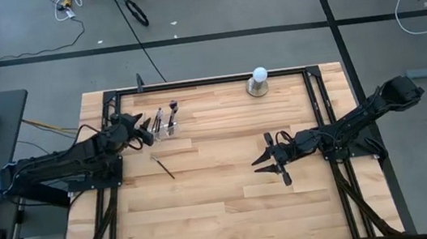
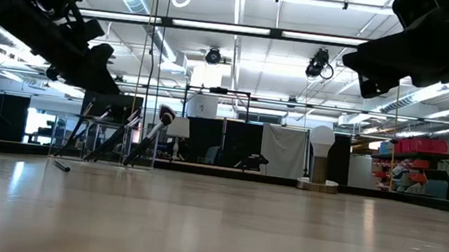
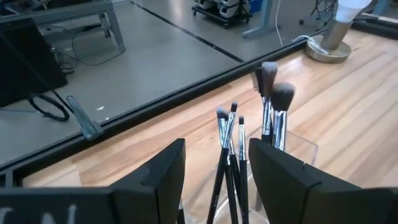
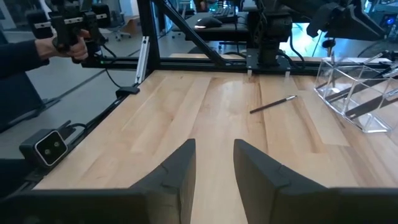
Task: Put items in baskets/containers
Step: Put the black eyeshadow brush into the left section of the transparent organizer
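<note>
Clear compartmented holder (image 1: 164,127) near the far left corner of the table (image 1: 224,208), hard to make out from above because it is see-through; only the brushes in it (image 1: 170,115) give it away, and their count cannot be told there. Left gripper (image 1: 150,131) right at the holder on its left side, fingers (image 3: 283,180) parted, with three thin brush stems (image 3: 229,155) standing in the gap between them and no finger seen touching a stem; lower ends of the stems and the base of the holder cut off behind the fingers in the left wrist view. Two fuller-tipped brushes (image 3: 277,99) upright in the next compartment, beyond the fingers. One brush (image 1: 163,166) flat on the boards, apart from the holder, towards the middle of the left half; seen in the right wrist view as a thin dark stick (image 4: 273,104) beside the holder's clear wall (image 4: 348,93), whose far side runs off the edge there. Right gripper (image 1: 275,166) over the right half of the table, well away from brushes and holder, fingers (image 4: 264,171) apart with only bare wood between them. White light bulb on a metal base (image 1: 259,81) at the far edge. A person's hand (image 4: 62,46) off the table, holding a dark device, mostly cut off.
</note>
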Robot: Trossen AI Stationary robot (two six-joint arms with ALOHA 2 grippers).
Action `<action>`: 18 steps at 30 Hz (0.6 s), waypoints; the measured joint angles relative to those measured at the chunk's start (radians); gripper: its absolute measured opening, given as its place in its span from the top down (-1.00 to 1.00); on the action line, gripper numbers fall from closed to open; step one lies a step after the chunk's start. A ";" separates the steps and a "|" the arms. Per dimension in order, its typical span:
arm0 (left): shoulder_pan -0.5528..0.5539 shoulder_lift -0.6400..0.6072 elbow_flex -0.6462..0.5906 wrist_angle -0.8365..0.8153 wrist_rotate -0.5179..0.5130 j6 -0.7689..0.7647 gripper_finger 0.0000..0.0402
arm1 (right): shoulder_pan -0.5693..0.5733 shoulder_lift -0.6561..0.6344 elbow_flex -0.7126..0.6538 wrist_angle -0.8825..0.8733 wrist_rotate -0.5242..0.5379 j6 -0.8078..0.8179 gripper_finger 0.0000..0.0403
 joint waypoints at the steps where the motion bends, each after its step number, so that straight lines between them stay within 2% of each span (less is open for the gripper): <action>1: 0.000 0.000 0.000 0.003 0.001 0.000 0.09 | 0.000 0.000 0.000 0.000 -0.003 0.000 0.46; 4: 0.000 0.000 0.002 0.020 0.046 0.008 0.10 | 0.000 0.000 0.000 0.000 -0.003 0.000 0.46; 12: -0.029 0.008 0.106 -0.002 0.299 0.039 0.25 | 0.000 0.000 0.000 0.000 -0.003 0.000 0.46; 18: -0.218 0.127 0.224 -0.099 0.298 -0.008 0.44 | 0.000 0.000 0.000 0.000 -0.003 -0.002 0.46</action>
